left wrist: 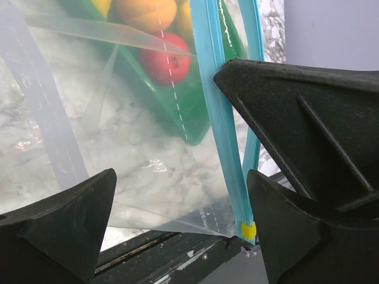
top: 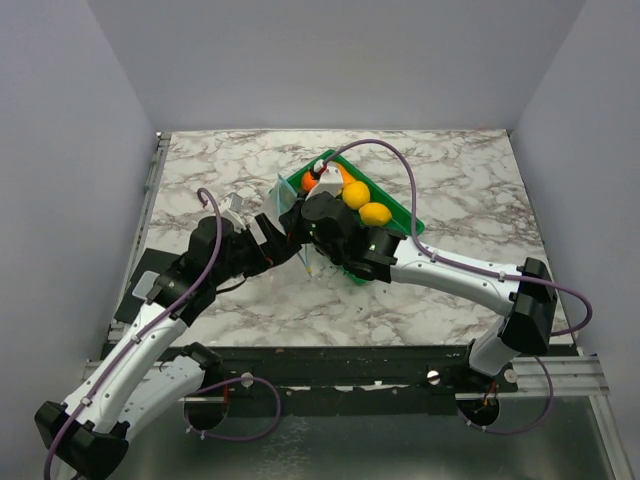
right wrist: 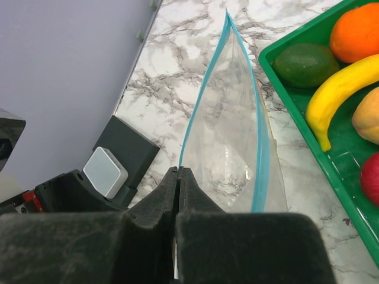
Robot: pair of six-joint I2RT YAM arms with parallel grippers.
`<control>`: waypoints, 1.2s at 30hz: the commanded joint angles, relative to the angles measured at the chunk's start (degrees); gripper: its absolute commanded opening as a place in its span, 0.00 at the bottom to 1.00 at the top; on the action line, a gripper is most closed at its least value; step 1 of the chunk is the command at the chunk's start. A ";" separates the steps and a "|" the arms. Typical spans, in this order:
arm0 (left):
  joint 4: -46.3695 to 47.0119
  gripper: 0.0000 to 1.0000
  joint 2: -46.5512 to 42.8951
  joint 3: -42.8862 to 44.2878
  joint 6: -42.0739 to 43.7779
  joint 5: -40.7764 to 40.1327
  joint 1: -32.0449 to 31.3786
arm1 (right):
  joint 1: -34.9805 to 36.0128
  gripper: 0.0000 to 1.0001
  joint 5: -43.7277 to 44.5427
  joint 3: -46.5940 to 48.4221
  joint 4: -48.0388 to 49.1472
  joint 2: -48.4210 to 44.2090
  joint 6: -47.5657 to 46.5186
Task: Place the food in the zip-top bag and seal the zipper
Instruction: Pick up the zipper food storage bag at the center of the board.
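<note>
Right fingers (right wrist: 151,204) clamped on the open bag's (right wrist: 231,148) edge, left fingers (left wrist: 308,148) spread astride its zipper (left wrist: 216,118), the fruit (right wrist: 337,94) lying in the green tray (right wrist: 346,177) just right on the table (right wrist: 195,47).

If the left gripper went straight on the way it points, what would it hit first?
The left gripper would press first into the clear zip-top bag spanning its open fingers; beyond the film sits the green tray corner, depth unclear.

I see zip-top bag (right wrist: 237,154) clear glossy crinkled plastic film | zipper (left wrist: 216,118) smooth blue plastic | tray (right wrist: 331,171) glossy green plastic | table (top: 450,180) smooth marble-look | right gripper (right wrist: 177,177) pads matt black, grainy
</note>
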 commanded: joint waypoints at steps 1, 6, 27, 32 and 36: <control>2.04 0.92 0.77 -0.29 0.24 -2.25 -0.04 | 0.66 0.01 0.27 -1.33 1.54 1.05 0.77; 2.04 0.80 1.56 -0.96 0.95 -2.85 -0.04 | 0.68 0.01 0.14 -2.40 1.55 0.60 0.70; 1.70 0.00 2.62 -0.63 2.63 -3.39 -0.04 | 1.11 0.01 -0.23 -3.78 0.68 0.24 -1.92; 1.60 0.00 2.27 -0.72 2.82 -3.66 -0.04 | 1.10 0.01 -0.71 -2.66 -0.92 -0.82 -4.00; 1.43 0.00 2.09 -0.72 2.87 -3.74 -0.05 | 1.15 0.16 -1.02 -2.22 -3.10 -2.49 -4.99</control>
